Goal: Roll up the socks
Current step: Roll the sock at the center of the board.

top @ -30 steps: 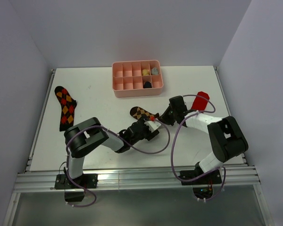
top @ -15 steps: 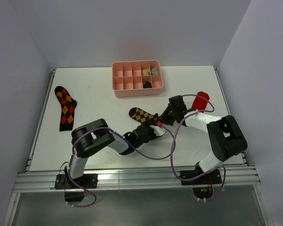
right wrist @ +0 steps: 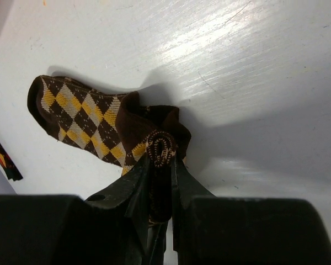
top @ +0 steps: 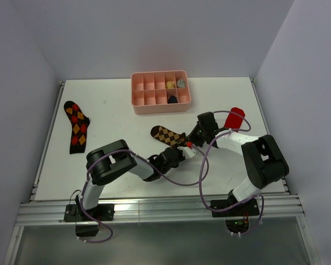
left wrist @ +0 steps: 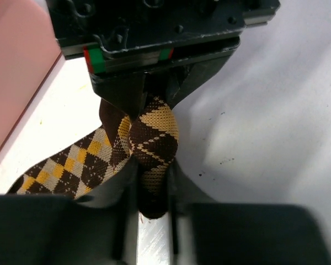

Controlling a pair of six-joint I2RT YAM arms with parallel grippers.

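Top external: the tan argyle sock (top: 166, 134) lies mid-table (top: 116, 118), with both grippers meeting at its near end. The red-orange sock (top: 76, 126) lies along the left edge and the red sock (top: 235, 116) near the right edge. Left wrist: the left gripper (left wrist: 151, 185) is pinched narrow on the sock's folded end. Right wrist: the right gripper (right wrist: 161, 165) clamps the coiled cuff. To roll well, I judge both pinches should stay firm while turning toward the toe, with the fabric taut.

Bright, soft shadows, fg blurry

Red sock (top: 235, 117) half hidden behind right arm (top: 240, 142); tray items (top: 175, 88) unidentifiable
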